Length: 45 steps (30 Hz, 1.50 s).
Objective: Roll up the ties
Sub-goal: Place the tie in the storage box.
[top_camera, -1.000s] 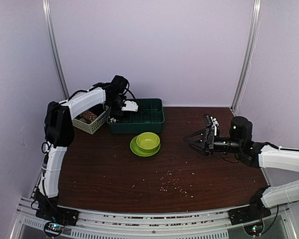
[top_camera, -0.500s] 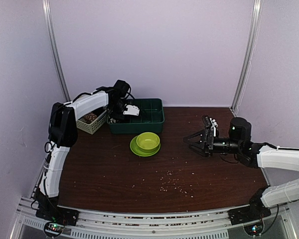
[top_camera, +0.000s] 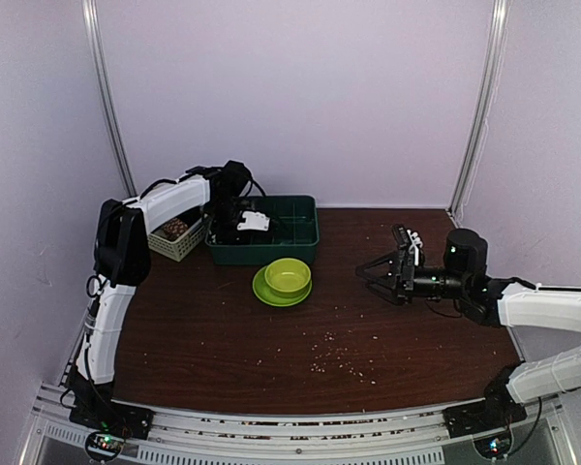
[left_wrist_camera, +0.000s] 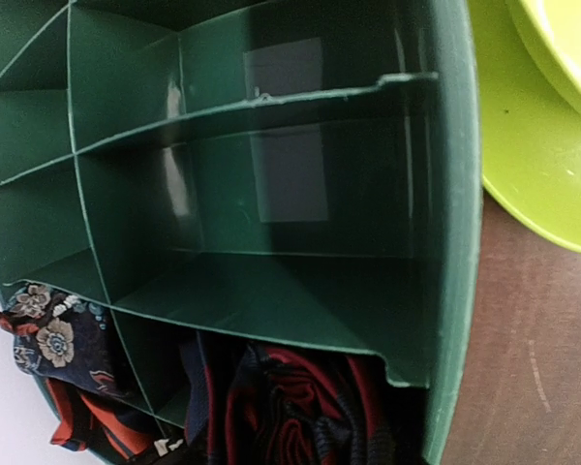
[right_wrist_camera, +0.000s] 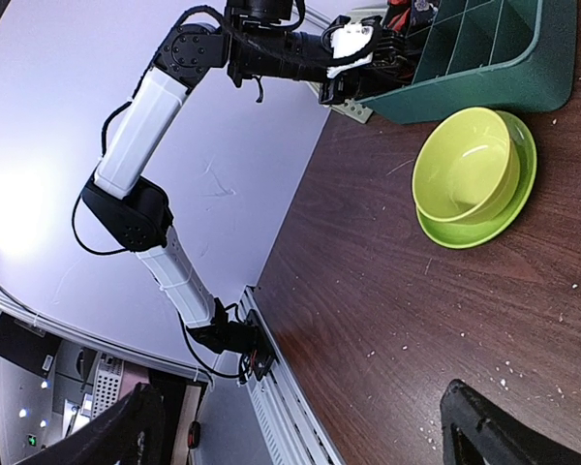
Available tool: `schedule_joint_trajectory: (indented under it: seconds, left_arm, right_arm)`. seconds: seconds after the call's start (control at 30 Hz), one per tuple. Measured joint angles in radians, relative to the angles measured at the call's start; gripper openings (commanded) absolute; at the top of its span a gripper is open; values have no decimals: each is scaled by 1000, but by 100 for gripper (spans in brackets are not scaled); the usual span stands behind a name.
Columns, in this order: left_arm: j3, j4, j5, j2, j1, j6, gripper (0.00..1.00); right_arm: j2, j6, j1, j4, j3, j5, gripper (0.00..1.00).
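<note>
A red and navy striped tie [left_wrist_camera: 300, 407] lies bunched in the near compartment of the dark green divided bin [left_wrist_camera: 455, 242]. A floral navy tie [left_wrist_camera: 44, 334] hangs over the bin's back wall. My left gripper [top_camera: 236, 225] reaches down into the left end of the bin [top_camera: 290, 237]. Its fingers do not show in the left wrist view. My right gripper [top_camera: 374, 273] is open and empty, held above the table right of the bowl. Its fingertips [right_wrist_camera: 126, 426] stand wide apart in the right wrist view.
A lime-green bowl [top_camera: 288, 274] sits on a lime-green plate [top_camera: 268, 291] just in front of the bin. A wicker basket [top_camera: 174, 232] stands left of the bin. Crumbs [top_camera: 334, 358] are scattered on the brown table.
My left gripper has dropped a little lower into the left end of the bin. The right arm has hardly moved.
</note>
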<state>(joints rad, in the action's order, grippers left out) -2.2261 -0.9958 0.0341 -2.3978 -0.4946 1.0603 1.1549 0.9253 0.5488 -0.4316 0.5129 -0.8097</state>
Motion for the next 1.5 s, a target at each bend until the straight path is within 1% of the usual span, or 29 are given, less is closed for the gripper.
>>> schedule_joint_trajectory:
  seconds: [0.17, 0.27, 0.43, 0.6, 0.63, 0.73, 0.77, 0.8, 0.87, 0.9, 1.0, 1.5]
  left_arm:
    - [-27, -88, -26, 0, -6, -41, 0]
    - [-31, -109, -2, 0, -11, -43, 0]
    - [-32, -89, 109, -14, -24, -9, 0]
    - [-63, -16, 195, -80, -25, 37, 0]
    - [-64, 3, 201, -89, -24, 44, 3]
    - [-64, 30, 212, -103, -20, 71, 22]
    - [-64, 32, 212, -105, -19, 77, 31]
    - [-64, 34, 212, -106, -18, 82, 45]
    - [-64, 40, 214, -107, -18, 89, 65]
    - [-64, 56, 218, -107, -17, 91, 70]
    - [-65, 77, 224, -105, -11, 85, 72]
    - [-51, 11, 212, -44, -10, 133, 73]
  right_arm:
    - [1, 6, 0, -8, -2, -2, 100]
    - [1, 7, -2, -9, -2, -2, 100]
    - [1, 17, -2, -11, -2, -2, 100]
    - [1, 21, -2, -11, -2, -2, 100]
    - [1, 21, -2, -11, -2, -2, 100]
    - [2, 21, -2, -11, -2, -2, 100]
    - [3, 21, -2, -11, -2, -2, 100]
    - [3, 21, -3, -11, -2, -2, 100]
    - [3, 21, -4, -11, -2, -2, 100]
    - [3, 21, -5, -11, -2, -2, 100]
    - [3, 21, -5, -11, -2, -2, 100]
    - [3, 25, -5, -14, -2, -2, 100]
